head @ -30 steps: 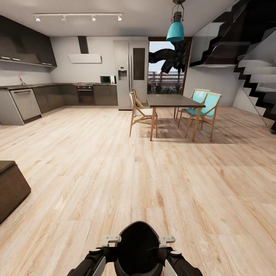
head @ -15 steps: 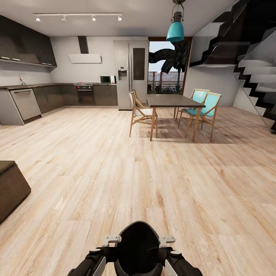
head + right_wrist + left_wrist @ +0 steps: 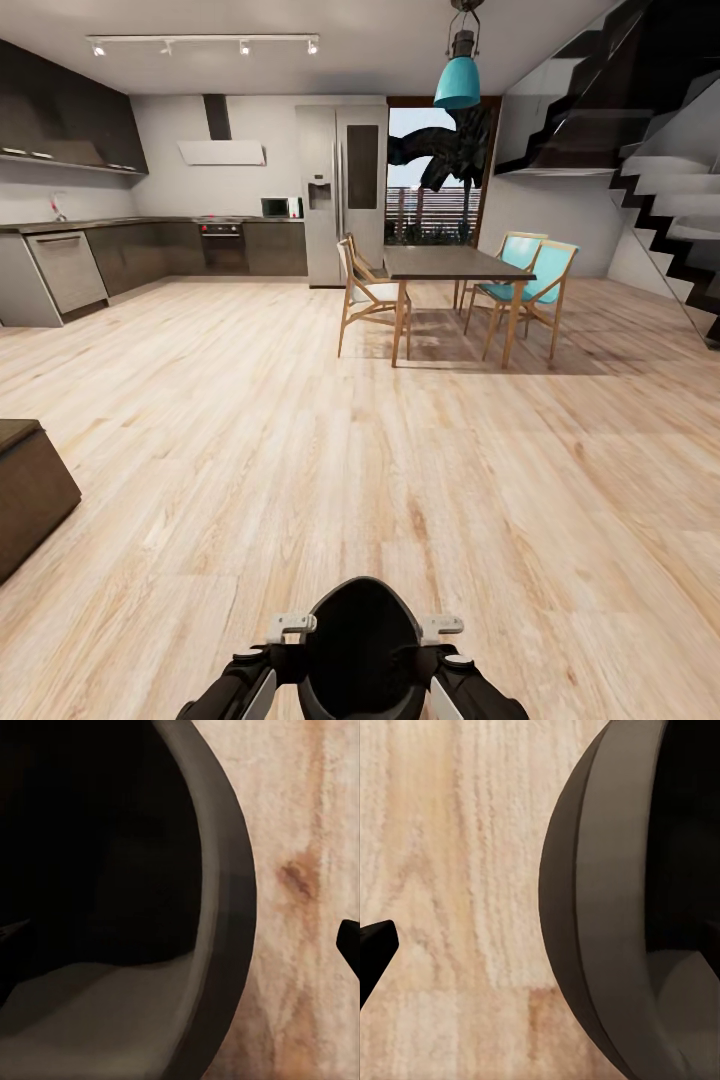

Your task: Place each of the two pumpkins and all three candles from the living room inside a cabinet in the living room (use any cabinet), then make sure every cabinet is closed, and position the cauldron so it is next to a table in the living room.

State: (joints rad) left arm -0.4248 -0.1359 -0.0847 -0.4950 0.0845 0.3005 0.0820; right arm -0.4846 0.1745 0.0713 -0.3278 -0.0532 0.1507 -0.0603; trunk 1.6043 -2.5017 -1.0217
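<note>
Two arms fold in at the bottom of the head view, either side of the robot's rounded black trunk point(image 3: 362, 645), above a pale wood-plank floor point(image 3: 300, 450). The left arm point(image 3: 240, 685) and right arm point(image 3: 470, 688) show their dark upper links. In the left wrist view a dark fingertip point(image 3: 373, 945) pokes in at one edge, with the curved grey-black shell of the robot's body point(image 3: 607, 907) beside it over the planks; whether the left fingers are apart or together cannot be told. In the right wrist view a dark fingertip point(image 3: 351, 939) shows at the edge, apart from the same rounded shell point(image 3: 217, 907), and its state cannot be told either.

At the left edge of the head view a corner of a low dark-brown unit point(image 3: 30, 495) juts in; it could be the cabinet, though too little shows to be sure. Well ahead stands a dark-topped dining table point(image 3: 455, 264) with wooden chairs, two of them with teal seats point(image 3: 530, 280), under a teal pendant lamp point(image 3: 457, 80). Behind it are a steel fridge point(image 3: 343, 195), a kitchen run with glossy dark cupboards point(image 3: 150, 250) and an oven point(image 3: 224, 245). A staircase point(image 3: 660, 200) climbs at the right.
</note>
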